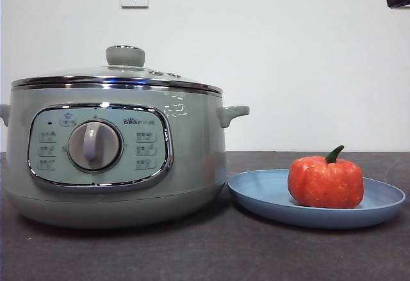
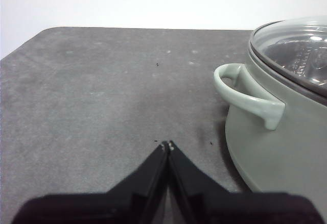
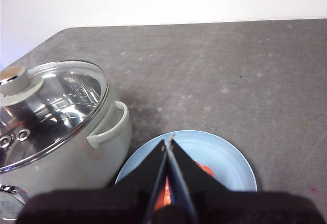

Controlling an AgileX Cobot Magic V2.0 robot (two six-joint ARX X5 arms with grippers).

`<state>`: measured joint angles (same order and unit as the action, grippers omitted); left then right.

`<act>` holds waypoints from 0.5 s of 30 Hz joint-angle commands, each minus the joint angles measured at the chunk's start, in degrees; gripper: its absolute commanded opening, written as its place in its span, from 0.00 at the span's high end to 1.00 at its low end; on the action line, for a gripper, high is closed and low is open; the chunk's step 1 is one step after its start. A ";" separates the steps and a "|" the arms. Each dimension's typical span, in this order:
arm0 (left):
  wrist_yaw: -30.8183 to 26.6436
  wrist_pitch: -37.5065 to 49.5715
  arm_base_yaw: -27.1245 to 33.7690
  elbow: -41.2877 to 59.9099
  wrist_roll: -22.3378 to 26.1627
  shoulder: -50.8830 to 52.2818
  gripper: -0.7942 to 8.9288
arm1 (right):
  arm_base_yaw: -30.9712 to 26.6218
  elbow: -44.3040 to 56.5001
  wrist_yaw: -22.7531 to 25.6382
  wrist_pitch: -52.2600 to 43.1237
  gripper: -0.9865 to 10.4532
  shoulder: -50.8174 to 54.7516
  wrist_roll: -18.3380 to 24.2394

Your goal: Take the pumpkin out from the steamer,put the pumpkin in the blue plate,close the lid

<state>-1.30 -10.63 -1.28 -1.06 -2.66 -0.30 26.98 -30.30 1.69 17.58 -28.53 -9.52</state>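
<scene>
Steamer: glossy smooth plastic-looking shell, sage green; chrome trim round its control panel. Lid on steamer: clear glass w/ shiny chrome rim, matt pale knob. Plate beside steamer: matt blue, smooth. Pumpkin on plate: semi-gloss, mottled orange skin. Table under steamer: dark grey, matt, lightly textured, scuffed.

Bright, even light – glare on the lid (wrist views softer).
</scene>
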 commanded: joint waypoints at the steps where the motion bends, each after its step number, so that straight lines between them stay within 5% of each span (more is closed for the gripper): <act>1: 0.04 0.28 0.13 0.92 -0.37 0.17 0.92 | 0.02 0.37 0.17 -0.26 0.91 0.04 -0.50; 4: 0.04 0.28 0.13 0.92 -0.39 0.17 0.92 | 0.02 0.37 0.26 -0.11 0.91 0.07 0.33; 11: 0.04 0.28 0.11 0.92 -0.39 0.17 0.92 | -1.99 1.84 -0.24 -0.42 0.91 3.50 16.87; 15: 0.02 0.28 0.13 0.92 -0.37 0.17 0.92 | -7.65 8.24 -3.69 -6.23 0.91 10.16 17.70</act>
<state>-1.30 -10.63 -1.28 -1.06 -2.66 -0.30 20.58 -24.56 -1.28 12.23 -19.77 6.07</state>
